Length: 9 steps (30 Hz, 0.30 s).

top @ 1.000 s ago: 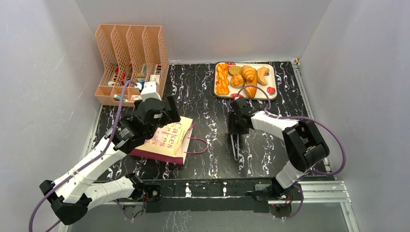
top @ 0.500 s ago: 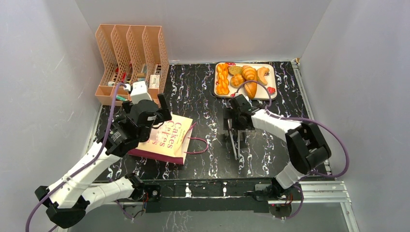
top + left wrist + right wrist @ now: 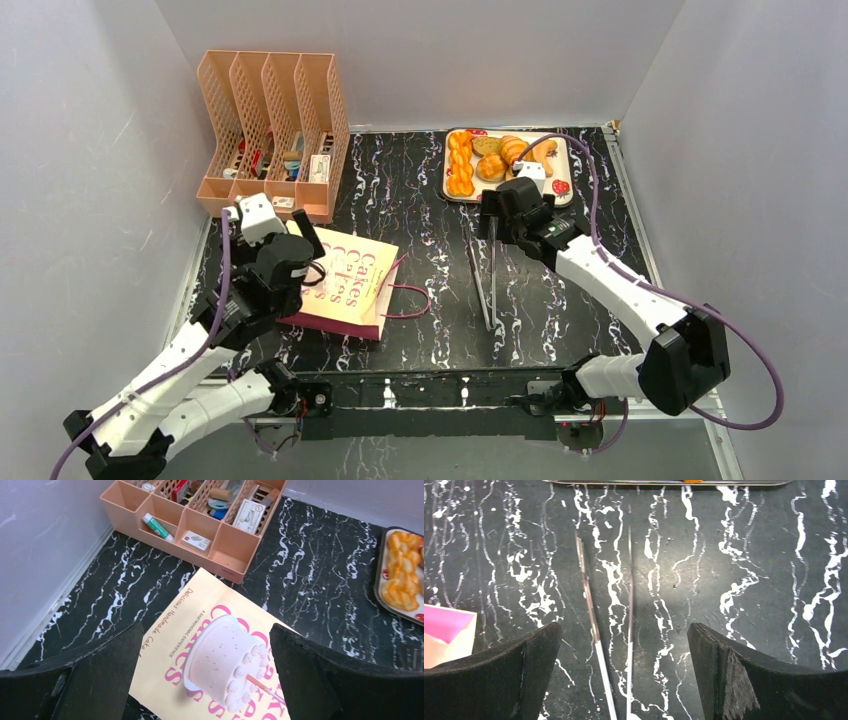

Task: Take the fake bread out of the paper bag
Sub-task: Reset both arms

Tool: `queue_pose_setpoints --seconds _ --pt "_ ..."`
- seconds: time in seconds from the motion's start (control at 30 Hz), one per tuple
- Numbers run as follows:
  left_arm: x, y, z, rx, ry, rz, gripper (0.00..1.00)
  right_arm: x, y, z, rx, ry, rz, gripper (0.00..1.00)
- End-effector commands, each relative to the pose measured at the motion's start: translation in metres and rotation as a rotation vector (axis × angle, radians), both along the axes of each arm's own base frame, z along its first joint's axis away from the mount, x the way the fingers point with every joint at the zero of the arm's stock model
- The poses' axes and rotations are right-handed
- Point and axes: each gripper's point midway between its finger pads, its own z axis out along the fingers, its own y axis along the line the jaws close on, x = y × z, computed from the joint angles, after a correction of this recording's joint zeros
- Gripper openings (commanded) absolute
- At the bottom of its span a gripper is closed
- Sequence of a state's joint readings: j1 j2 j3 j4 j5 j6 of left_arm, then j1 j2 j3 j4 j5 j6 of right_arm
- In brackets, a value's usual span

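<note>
On the far side, top view: glossy golden fake bread [image 3: 461,165] sits on a white tray [image 3: 566,170]; the cream "Cakes" paper bag [image 3: 350,285] lies flat beneath the left gripper [image 3: 310,250]. Left wrist: fingers spread, empty. Right wrist: the right gripper [image 3: 624,625] is spread above thin metal tongs [image 3: 630,610].

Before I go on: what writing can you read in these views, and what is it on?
"Cakes", big red letters, on the paper bag.
"Delicious Handmade Cake", thin script on the same bag, left wrist view.
"A GASTRONOMIC EXPERIENCE", tiny capitals beside it, barely legible.
Labels on the small boxes in the file rack: too small to read.
</note>
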<state>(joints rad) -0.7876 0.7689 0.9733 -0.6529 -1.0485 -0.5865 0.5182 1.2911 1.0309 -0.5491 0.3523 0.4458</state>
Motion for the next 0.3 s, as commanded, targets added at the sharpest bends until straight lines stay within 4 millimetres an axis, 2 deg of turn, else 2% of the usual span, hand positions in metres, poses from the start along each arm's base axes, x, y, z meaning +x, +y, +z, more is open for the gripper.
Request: queue_pose_setpoints --seconds 0.0,0.1,0.2,0.27 --pt "0.011 0.005 0.005 0.104 -0.046 0.042 0.98 0.004 -0.023 0.029 -0.061 -0.084 -0.093 0.98" --pt "0.02 -0.001 0.002 0.151 -0.036 0.037 0.98 0.002 -0.034 0.037 -0.092 -0.098 -0.135 0.98" --pt "0.025 -0.003 -0.001 0.159 -0.039 0.042 0.98 0.0 -0.037 0.044 -0.102 -0.114 -0.134 0.96" --pt "0.025 -0.002 -0.003 0.154 -0.049 0.05 0.98 -0.001 -0.038 0.055 -0.085 -0.154 -0.13 0.98"
